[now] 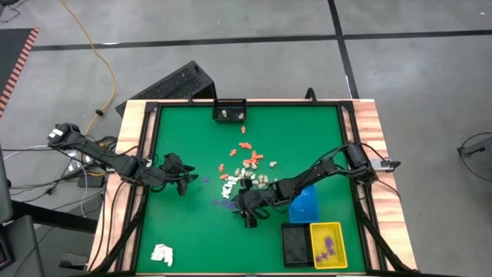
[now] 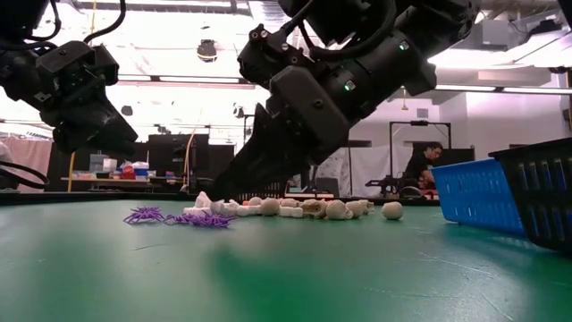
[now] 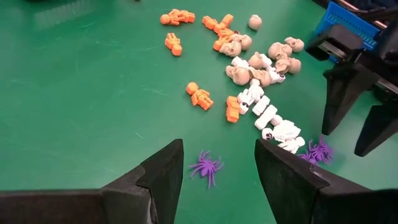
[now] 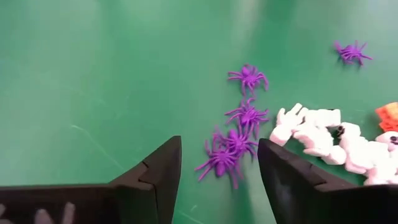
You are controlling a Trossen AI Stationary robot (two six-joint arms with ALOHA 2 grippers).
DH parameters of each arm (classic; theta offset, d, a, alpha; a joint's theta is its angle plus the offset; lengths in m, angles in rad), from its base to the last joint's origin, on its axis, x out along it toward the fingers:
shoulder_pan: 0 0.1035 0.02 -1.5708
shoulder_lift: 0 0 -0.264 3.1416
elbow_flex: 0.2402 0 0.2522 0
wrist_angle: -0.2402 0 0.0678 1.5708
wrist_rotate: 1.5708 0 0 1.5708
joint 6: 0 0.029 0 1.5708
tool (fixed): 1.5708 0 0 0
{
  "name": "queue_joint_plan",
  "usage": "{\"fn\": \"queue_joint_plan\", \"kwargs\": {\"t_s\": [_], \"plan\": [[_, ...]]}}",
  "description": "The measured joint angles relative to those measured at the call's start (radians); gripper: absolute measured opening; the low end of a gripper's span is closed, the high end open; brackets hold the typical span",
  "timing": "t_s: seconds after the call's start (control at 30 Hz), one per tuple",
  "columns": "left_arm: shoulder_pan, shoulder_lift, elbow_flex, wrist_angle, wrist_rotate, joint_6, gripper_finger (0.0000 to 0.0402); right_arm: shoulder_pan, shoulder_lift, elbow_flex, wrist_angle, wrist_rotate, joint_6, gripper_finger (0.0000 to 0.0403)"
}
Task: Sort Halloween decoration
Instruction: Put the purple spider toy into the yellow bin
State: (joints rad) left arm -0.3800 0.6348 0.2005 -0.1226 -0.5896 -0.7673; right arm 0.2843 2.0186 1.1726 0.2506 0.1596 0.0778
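Purple spiders (image 4: 233,146) lie between the released right hand (image 4: 219,180), open green table (image 1: 184,131) beside.

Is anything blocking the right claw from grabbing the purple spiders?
Nothing visible. The right gripper is open, with the nearest purple spiders right between its fingers on bare green mat. The white skeletons lie beside them.

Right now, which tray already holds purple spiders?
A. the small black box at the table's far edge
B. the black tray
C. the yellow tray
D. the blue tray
C: in the high view purple spiders lie inside the yellow tray; the black tray beside it shows none.
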Motion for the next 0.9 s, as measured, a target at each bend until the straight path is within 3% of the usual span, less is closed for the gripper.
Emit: {"fn": "queue_joint_plan", "kwargs": {"t_s": [0.53,0.67,0.9], "plan": [[0.0,0.0,0.0,0.0,-0.003,0.005,0.0189,0.007,0.049,0.012,-0.009,0.035,0.025,0.0195],[0.0,0.0,0.0,0.0,-0.002,0.004,0.0189,0.002,0.06,0.013,-0.009,0.044,0.035,0.0162],[0.0,0.0,0.0,0.0,0.001,0.002,0.0189,0.001,0.061,0.014,-0.018,0.059,0.053,0.0065]]}}
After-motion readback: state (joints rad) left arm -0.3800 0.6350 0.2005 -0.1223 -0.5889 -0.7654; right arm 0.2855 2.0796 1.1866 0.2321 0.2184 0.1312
